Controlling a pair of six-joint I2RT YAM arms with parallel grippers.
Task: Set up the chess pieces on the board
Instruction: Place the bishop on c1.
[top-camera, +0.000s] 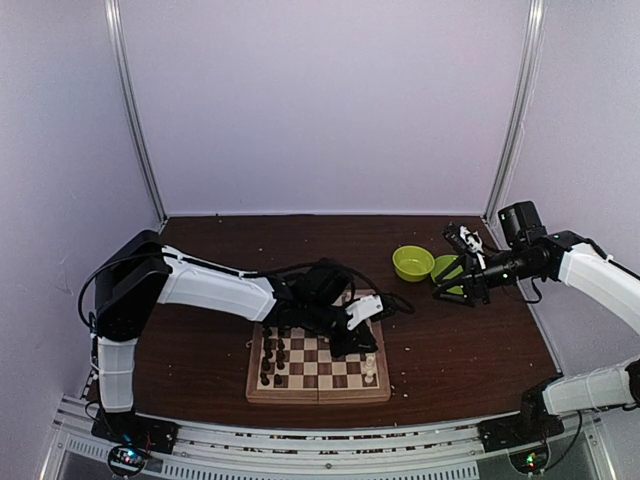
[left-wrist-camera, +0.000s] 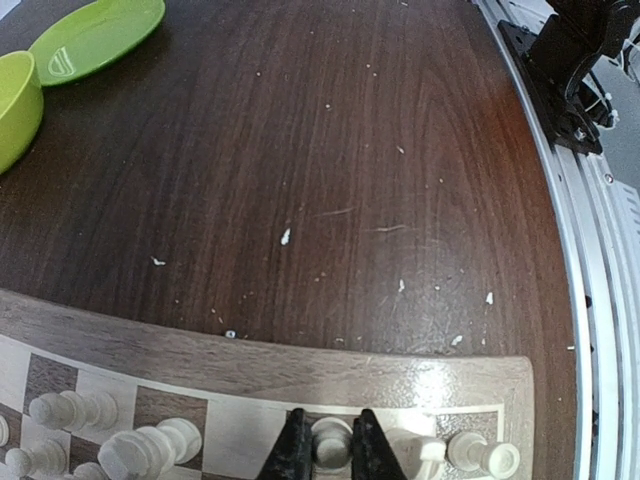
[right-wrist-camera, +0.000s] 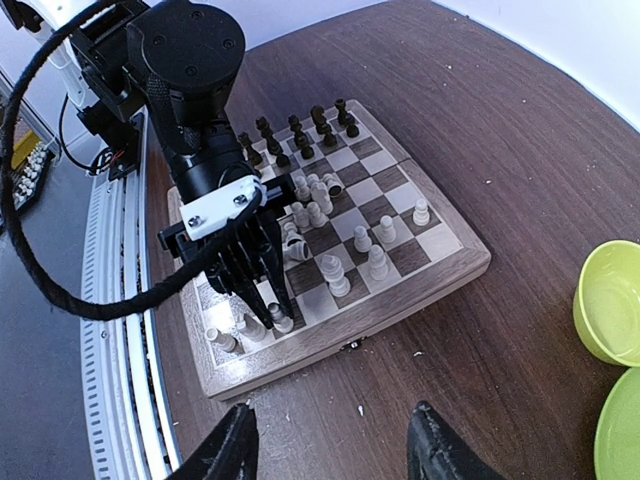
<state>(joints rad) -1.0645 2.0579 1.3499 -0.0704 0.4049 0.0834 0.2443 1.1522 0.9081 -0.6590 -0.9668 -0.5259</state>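
Note:
The board (top-camera: 318, 393) lies near the front edge, with dark chess pieces (top-camera: 272, 357) on its left side and white pieces (top-camera: 370, 368) on its right. My left gripper (top-camera: 362, 350) is down over the right end of the board. In the left wrist view my left gripper (left-wrist-camera: 330, 452) is shut on a white piece (left-wrist-camera: 331, 437) that stands in the edge row, next to two other white pieces (left-wrist-camera: 480, 455). The right wrist view shows the same grip (right-wrist-camera: 281, 322) and the board (right-wrist-camera: 420, 290). My right gripper (right-wrist-camera: 335, 450) is open and empty, high above the table right of the board.
A green bowl (top-camera: 413, 262) and a green plate (top-camera: 447, 270) sit right of the board, the plate under my right gripper (top-camera: 450, 268). White crumbs (left-wrist-camera: 285, 237) dot the brown table. Several white pieces (right-wrist-camera: 318, 205) stand or lie mid-board. The rail (left-wrist-camera: 600, 250) runs along the front edge.

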